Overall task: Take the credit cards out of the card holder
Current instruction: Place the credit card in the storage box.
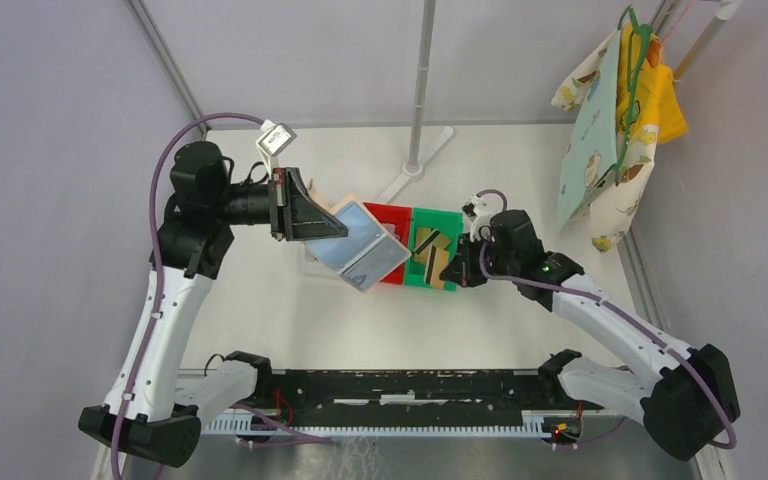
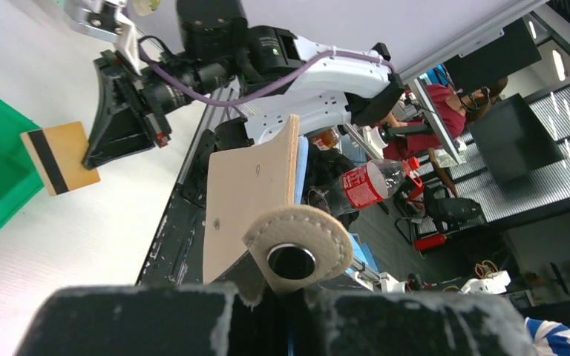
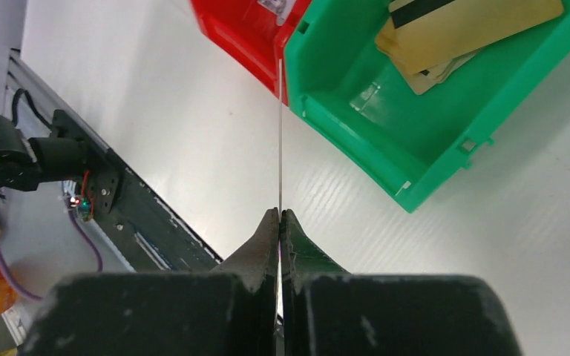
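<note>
My left gripper is shut on the tan card holder and holds it open above the table, light blue pockets facing up. In the left wrist view its tan outside and snap flap stick up from my closed left gripper. My right gripper is shut on a gold credit card with a dark stripe, beside the green bin. That card shows edge-on in the right wrist view and flat in the left wrist view. More gold cards lie in the green bin.
A red bin stands against the green bin's left side, partly under the card holder. A metal pole with a foot stands behind the bins. Cloths on a hanger hang at the back right. A black rail runs along the near edge.
</note>
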### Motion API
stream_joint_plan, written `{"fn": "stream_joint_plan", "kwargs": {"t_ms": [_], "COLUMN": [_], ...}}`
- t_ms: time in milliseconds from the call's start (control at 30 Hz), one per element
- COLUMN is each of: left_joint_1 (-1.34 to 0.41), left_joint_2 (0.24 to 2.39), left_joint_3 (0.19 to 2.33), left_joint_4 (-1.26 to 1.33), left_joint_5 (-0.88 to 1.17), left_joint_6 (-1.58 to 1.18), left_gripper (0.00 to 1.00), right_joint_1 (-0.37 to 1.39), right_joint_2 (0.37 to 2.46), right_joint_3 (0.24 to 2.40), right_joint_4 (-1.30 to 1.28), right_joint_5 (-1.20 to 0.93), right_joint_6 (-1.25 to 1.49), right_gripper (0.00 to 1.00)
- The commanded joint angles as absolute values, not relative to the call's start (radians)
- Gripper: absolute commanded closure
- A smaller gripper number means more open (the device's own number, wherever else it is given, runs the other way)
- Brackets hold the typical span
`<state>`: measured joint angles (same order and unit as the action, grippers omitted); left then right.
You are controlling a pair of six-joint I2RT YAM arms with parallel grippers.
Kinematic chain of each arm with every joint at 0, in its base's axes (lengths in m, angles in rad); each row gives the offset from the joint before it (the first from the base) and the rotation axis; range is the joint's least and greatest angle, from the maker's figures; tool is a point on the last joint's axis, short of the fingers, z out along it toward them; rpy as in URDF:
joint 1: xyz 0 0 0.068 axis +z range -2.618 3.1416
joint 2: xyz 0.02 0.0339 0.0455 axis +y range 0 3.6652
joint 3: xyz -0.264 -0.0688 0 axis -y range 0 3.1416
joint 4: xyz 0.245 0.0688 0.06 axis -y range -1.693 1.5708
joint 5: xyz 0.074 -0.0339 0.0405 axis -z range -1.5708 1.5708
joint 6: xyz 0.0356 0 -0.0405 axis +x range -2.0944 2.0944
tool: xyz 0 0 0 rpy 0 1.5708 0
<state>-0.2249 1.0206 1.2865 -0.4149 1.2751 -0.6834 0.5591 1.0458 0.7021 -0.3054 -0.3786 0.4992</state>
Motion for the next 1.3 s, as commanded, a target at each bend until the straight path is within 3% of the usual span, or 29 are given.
{"fn": "stream_joint_plan", "kwargs": {"t_ms": [0, 567, 833, 1033, 1200, 1267], "left_joint_1": [-0.223, -0.223, -0.223, -0.222, -0.222, -0.223], "left_joint_2": [1.007, 0.977, 0.968, 0.979, 0.990, 0.989], "left_joint_3": [1.341, 1.344, 1.362, 1.382, 1.397, 1.397], "left_joint_4": [-0.393, -0.477, -0.477, -0.473, -0.458, -0.447], "left_joint_5": [1.344, 1.351, 1.382, 1.396, 1.402, 1.402], "left_joint_6": [-0.651, -0.553, -0.554, -0.566, -0.587, -0.600], "left_gripper": [0.94, 0.94, 0.94, 0.94, 0.94, 0.94], "right_joint_1": [0.542, 0.523, 0.524, 0.533, 0.543, 0.543], "right_joint_2": [1.114, 1.491, 1.496, 1.350, 1.089, 0.983], "right_joint_3": [0.803, 1.018, 1.048, 1.085, 0.982, 0.901], "right_joint_4": [-0.308, -0.308, -0.327, -0.361, -0.192, -0.078], "right_joint_5": [-0.318, -0.224, -0.140, -0.127, -0.364, -0.505], "right_joint_6": [0.444, 0.406, 0.385, 0.371, 0.371, 0.387], "right_gripper": [1.00, 0.97, 0.69, 0.34, 0.03, 0.02]}}
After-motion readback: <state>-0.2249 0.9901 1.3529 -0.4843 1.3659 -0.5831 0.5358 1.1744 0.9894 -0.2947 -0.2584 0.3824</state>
